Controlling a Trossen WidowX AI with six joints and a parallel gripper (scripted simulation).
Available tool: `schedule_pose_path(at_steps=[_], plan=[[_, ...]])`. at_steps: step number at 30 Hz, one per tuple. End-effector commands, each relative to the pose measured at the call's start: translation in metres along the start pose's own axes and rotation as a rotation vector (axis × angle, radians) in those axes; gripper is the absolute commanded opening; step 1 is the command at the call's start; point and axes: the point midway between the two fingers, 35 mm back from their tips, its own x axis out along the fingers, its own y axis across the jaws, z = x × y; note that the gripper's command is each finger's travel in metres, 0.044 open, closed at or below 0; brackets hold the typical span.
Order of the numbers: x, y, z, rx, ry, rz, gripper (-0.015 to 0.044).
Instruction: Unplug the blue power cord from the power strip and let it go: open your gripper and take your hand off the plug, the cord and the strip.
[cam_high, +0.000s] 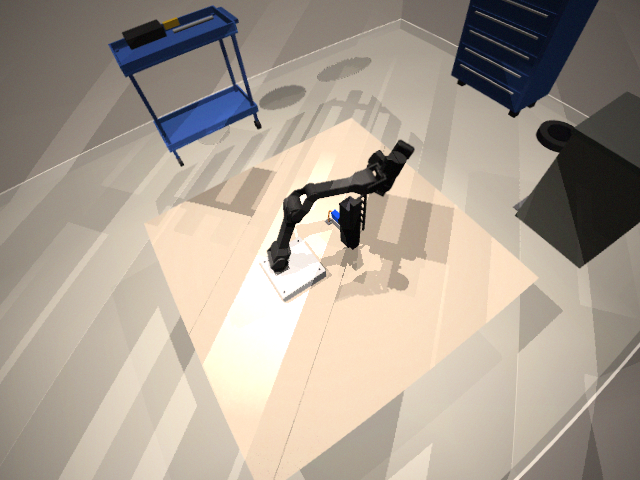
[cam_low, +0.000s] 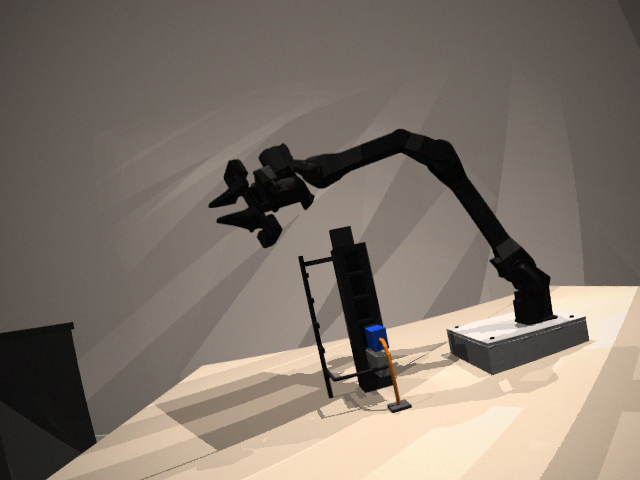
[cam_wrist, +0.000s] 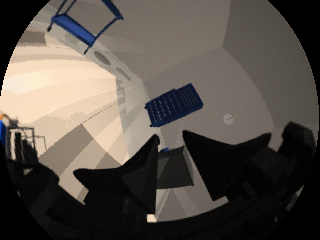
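Gripper up high, left of the power strip's top, jaws partly open, nothing between them. Touching nothing. Blue plug seated low in the strip, well below.

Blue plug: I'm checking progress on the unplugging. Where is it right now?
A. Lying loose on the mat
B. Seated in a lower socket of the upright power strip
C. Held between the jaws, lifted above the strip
B. In the exterior view the blue plug sits in the upright power strip, low down, with the gripper high above and holding nothing.
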Motion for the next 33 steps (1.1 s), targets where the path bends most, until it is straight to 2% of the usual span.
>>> schedule_pose_path(at_steps=[1, 8, 14, 19, 26, 33], plan=[[0.018, 0.027, 0.027, 0.144, 0.039, 0.085, 0.016], [0.04, 0.097, 0.066, 0.315, 0.153, 0.297, 0.016], [0.04, 0.153, 0.08, 0.338, 0.244, 0.483, 0.016], [0.017, 0.227, 0.103, 0.312, 0.37, 0.775, 0.016], [-0.051, 0.307, 0.135, 0.149, 0.53, 1.223, 0.016], [-0.058, 0.312, 0.138, 0.126, 0.543, 1.265, 0.016]])
